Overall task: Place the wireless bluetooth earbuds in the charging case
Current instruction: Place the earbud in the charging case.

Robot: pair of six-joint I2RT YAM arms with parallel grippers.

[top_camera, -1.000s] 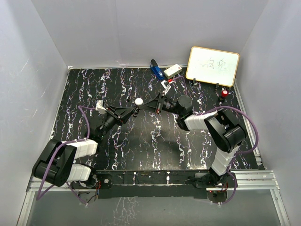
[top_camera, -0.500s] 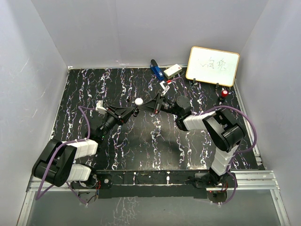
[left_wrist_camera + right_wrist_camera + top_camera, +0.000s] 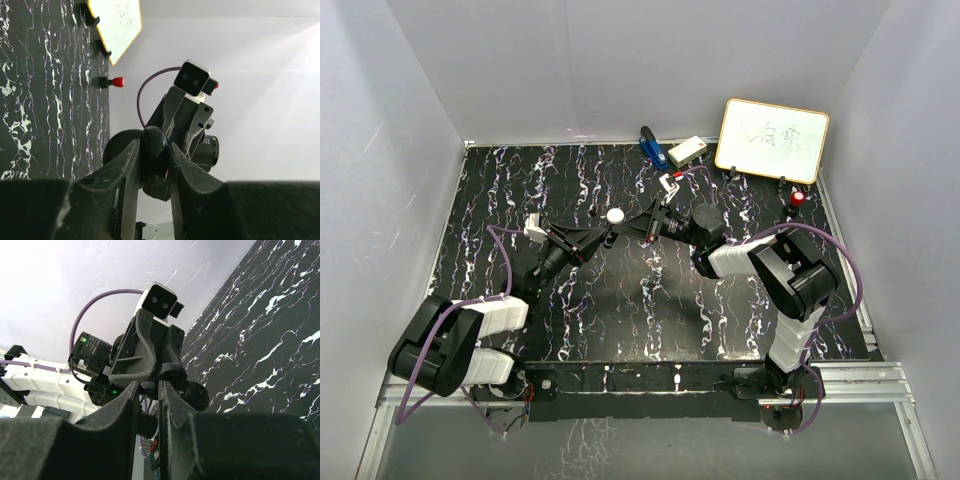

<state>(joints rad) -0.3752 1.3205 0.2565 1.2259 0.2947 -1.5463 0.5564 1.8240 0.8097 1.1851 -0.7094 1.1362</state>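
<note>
Facing left hand [image 3: 152,148], right hand [image 3: 148,386], both shut

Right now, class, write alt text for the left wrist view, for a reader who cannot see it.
The left claw is shut on a glossy dark round object, facing the right arm and its white camera. The marbled black table runs up the left, with a whiteboard.

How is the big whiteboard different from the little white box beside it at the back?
The whiteboard is much bigger than the white box. The whiteboard stands propped up on black feet, while the white box lies flat on the table. The whiteboard has dark scribbles and a yellowish rim; the white box looks plain. Both are white and sit near the table's far edge.
</note>
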